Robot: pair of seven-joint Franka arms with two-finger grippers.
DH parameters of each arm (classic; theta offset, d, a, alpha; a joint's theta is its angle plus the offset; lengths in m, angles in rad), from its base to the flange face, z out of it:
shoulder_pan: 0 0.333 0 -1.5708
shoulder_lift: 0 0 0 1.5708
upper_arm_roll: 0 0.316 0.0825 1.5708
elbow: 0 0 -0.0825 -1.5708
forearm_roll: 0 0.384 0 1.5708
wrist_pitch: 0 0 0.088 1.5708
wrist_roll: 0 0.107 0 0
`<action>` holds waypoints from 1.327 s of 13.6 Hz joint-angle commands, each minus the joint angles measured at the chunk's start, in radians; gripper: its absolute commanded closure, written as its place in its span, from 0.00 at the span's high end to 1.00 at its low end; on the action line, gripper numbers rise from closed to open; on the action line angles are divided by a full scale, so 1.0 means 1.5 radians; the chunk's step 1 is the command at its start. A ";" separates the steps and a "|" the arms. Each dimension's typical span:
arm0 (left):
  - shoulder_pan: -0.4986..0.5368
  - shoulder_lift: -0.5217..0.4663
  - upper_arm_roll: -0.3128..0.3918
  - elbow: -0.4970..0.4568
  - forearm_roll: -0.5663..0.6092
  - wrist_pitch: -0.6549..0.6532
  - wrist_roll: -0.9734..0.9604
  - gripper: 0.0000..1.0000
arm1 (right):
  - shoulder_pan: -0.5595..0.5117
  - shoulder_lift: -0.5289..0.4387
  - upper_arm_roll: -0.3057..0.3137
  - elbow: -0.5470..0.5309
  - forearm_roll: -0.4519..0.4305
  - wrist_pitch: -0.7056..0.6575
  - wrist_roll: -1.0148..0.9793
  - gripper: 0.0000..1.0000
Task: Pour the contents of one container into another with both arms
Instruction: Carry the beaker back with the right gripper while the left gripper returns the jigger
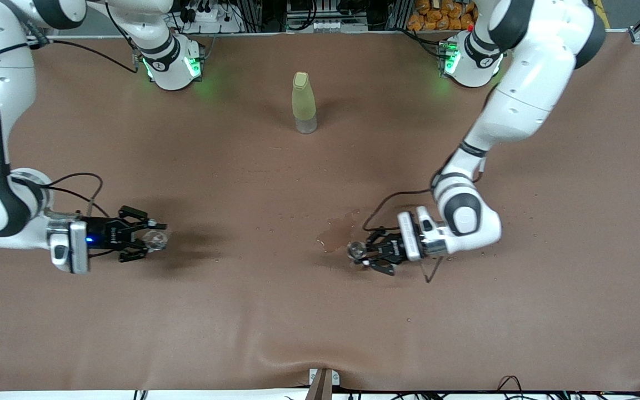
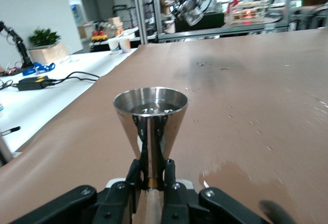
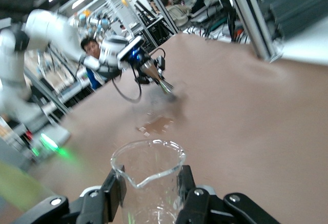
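Brown cloth is spread over the whole tabletop (image 1: 253, 322), with a darker wet patch (image 1: 335, 232) seen roughly mid-table, a bit toward the left arm's end.

A shiny steel cone-shaped cup (image 2: 150, 122) is gripped low on its narrow stem by the left gripper (image 2: 151, 175), fingers (image 2: 134, 177) pinched tight against it from both sides. It's held upright in the left wrist view, and a bit of clear liquid can be made out inside. In the front view the left gripper (image 1: 365, 254) is seen low over the tabletop, right at the edge of the wet patch, with the steel cone-shaped cup (image 1: 357, 250) poking out toward the right arm's end.

A clear glass beaker (image 3: 148, 175) with a little pour spout is clamped by the right gripper (image 3: 149, 188), fingers (image 3: 115, 192) pressed on its walls, mouth up. In the front view the right gripper (image 1: 141, 239) is seen at the right arm's end of the tabletop, with the clear glass beaker (image 1: 155, 240) at its tip. The two containers are kept well apart, the steel cup level and the beaker tilted sideways, nothing being poured.

A tall yellowish-green bottle (image 1: 304, 103) with its cap on is left standing upright farther from the front camera than both grippers, between the two arm bases. Scattered droplets can be spotted on the cloth near the wet patch.
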 commanded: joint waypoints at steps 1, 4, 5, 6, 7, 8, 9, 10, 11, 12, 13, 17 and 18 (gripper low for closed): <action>0.087 -0.047 -0.009 -0.048 0.090 -0.082 0.002 0.00 | -0.059 0.041 0.014 0.028 -0.024 -0.036 -0.183 0.18; 0.162 -0.085 -0.009 -0.092 0.148 -0.153 -0.012 0.00 | -0.110 0.069 0.015 0.031 -0.045 -0.078 -0.333 0.19; 0.189 -0.085 -0.009 -0.094 0.178 -0.177 -0.013 0.00 | -0.123 0.084 0.014 0.031 -0.045 -0.085 -0.403 0.19; 0.216 -0.085 -0.009 -0.094 0.203 -0.199 -0.013 0.00 | -0.135 0.100 0.014 0.030 -0.048 -0.087 -0.448 0.19; 0.244 -0.085 -0.009 -0.094 0.231 -0.221 -0.012 0.00 | -0.147 0.121 0.015 0.031 -0.048 -0.087 -0.491 0.19; 0.276 -0.084 -0.009 -0.093 0.260 -0.240 -0.012 0.00 | -0.156 0.142 0.014 0.036 -0.048 -0.091 -0.532 0.19; 0.305 -0.084 -0.009 -0.089 0.289 -0.261 -0.011 0.00 | -0.164 0.163 0.014 0.043 -0.052 -0.105 -0.553 0.19; 0.328 -0.084 -0.009 -0.088 0.311 -0.277 -0.011 0.00 | -0.172 0.182 0.014 0.053 -0.053 -0.119 -0.555 0.19; 0.351 -0.083 -0.009 -0.087 0.328 -0.289 -0.011 0.00 | -0.181 0.193 0.014 0.064 -0.060 -0.125 -0.555 0.19; 0.372 -0.082 -0.009 -0.085 0.348 -0.295 -0.008 0.00 | -0.189 0.199 0.015 0.076 -0.072 -0.125 -0.556 0.19; 0.392 -0.078 -0.009 -0.085 0.365 -0.302 -0.002 0.00 | -0.197 0.205 0.014 0.086 -0.078 -0.127 -0.557 0.20; 0.440 -0.070 -0.009 -0.083 0.411 -0.312 0.001 0.00 | -0.229 0.239 0.014 0.097 -0.097 -0.141 -0.589 0.21; 0.444 -0.059 -0.007 -0.083 0.412 -0.312 0.011 0.00 | -0.230 0.240 0.014 0.097 -0.100 -0.141 -0.593 0.22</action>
